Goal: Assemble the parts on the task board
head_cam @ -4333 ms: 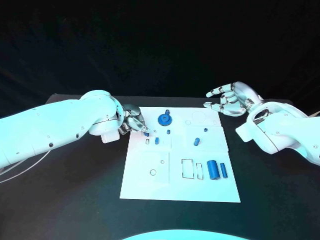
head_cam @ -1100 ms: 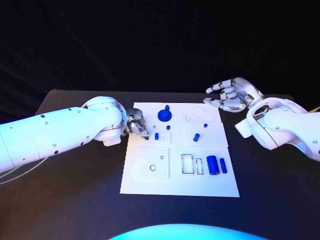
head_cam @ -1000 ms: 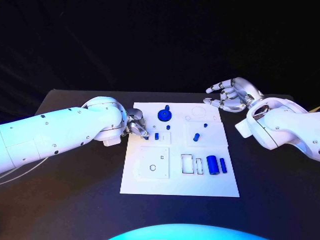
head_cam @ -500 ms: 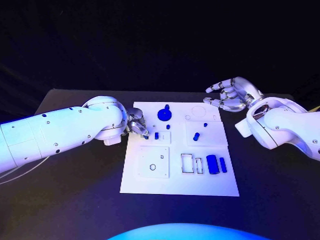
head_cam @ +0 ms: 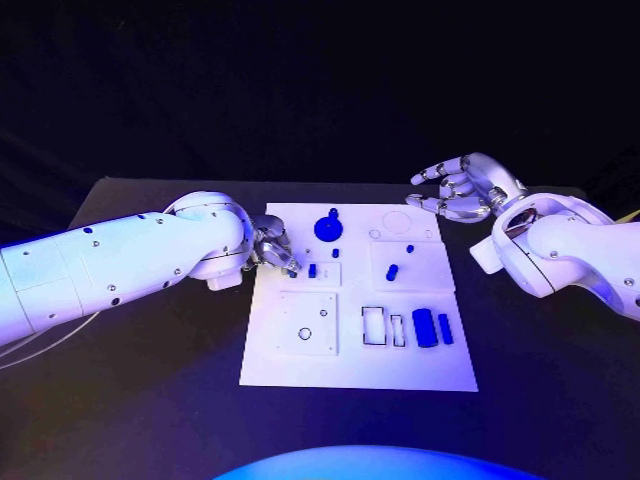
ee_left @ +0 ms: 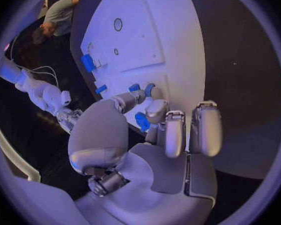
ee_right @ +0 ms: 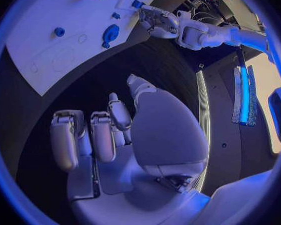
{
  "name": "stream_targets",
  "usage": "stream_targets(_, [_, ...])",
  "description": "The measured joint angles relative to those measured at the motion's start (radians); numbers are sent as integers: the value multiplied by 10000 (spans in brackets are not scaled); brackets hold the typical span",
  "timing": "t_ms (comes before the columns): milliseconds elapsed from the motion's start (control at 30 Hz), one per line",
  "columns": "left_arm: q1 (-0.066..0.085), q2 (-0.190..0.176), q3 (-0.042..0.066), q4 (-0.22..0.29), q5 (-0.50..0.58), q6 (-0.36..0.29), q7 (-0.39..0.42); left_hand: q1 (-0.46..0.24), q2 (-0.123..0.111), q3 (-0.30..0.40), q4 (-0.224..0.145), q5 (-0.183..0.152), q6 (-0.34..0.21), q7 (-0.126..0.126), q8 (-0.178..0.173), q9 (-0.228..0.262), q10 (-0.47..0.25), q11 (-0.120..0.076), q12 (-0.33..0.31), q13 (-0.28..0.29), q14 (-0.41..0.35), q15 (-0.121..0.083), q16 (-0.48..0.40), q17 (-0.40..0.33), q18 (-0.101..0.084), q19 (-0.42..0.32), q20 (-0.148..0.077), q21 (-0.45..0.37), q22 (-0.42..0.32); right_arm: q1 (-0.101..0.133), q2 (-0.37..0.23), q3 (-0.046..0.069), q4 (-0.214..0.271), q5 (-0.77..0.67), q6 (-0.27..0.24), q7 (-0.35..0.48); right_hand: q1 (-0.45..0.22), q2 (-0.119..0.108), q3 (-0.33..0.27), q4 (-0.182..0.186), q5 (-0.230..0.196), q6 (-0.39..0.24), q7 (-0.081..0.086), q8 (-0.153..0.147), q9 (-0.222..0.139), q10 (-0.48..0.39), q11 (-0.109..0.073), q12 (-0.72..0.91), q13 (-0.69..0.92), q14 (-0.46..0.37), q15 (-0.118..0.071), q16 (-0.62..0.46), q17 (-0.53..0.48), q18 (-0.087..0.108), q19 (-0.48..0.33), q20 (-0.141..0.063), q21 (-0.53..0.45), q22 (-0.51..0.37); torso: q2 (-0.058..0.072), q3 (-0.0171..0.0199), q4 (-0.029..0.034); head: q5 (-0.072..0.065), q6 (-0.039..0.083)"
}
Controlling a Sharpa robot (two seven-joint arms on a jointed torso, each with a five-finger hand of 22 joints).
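The left robot hand (head_cam: 274, 248) sits at the left edge of the task board (head_cam: 361, 370), fingertips down on the board's upper left part. In the left wrist view its thumb and a finger close around a small blue part (ee_left: 142, 121), with one more small blue peg (ee_left: 140, 88) just past the fingertips. So that hand is pinching a part, as far as I can judge; the other fingers hang curled beside it.

The right robot hand (head_cam: 462, 190) hovers just off the board's far right corner, over the black worktop (head_cam: 147, 400), holding nothing, its fingers loosely curved and apart.

The pinched piece looks like hard moulded plastic: light, stiff, smooth and probably a bit slippery against metal fingertips. It is small enough that the fingers nearly hide it, so I would expect a hold across its short sides, with one end left free to enter a socket. A slight twist in the pinch could tip it out of line.

The other parts on the board are the same vivid blue. A round knob-like piece (head_cam: 327, 230) stands near the board's far edge, a short peg (head_cam: 391, 271) lies near the middle, and a fat cylinder (head_cam: 424, 327) with a thinner bar (head_cam: 446, 329) beside it lie towards the near right. Outlined recesses mark the white plate between them.
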Motion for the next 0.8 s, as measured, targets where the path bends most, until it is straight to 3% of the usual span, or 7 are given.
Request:
stream_targets(433, [-27, 15, -20, -59, 58, -6, -1, -142, -69, -1560, 885, 13, 100, -32, -156, -87, -1, 0, 0, 39, 0, 0, 0, -1, 0, -1, 1, 0, 0, -1, -15, 0, 9, 13, -1, 9, -145, 12, 29, 29, -64, 0, 0, 40, -23, 0, 0, 0, 0, 0, 0, 0, -1, 1, 0, 0, 0, -2, -2, -1, 1, -26, 2])
stream_targets(800, [-33, 6, -23, -132, 71, 0, -2, -153, -80, -2327, 1454, -22, 136, 3, -213, -92, -42, -38, -36, 29, 0, 1, 0, -1, 0, -1, 1, 0, -1, -1, -33, 0, 14, 21, -3, 12, -185, 52, -1, 58, -224, 0, 0, 40, -34, 0, 0, 0, 1, 0, 0, 0, -3, 1, 0, 0, 1, -3, -7, 0, 2, -35, -5])
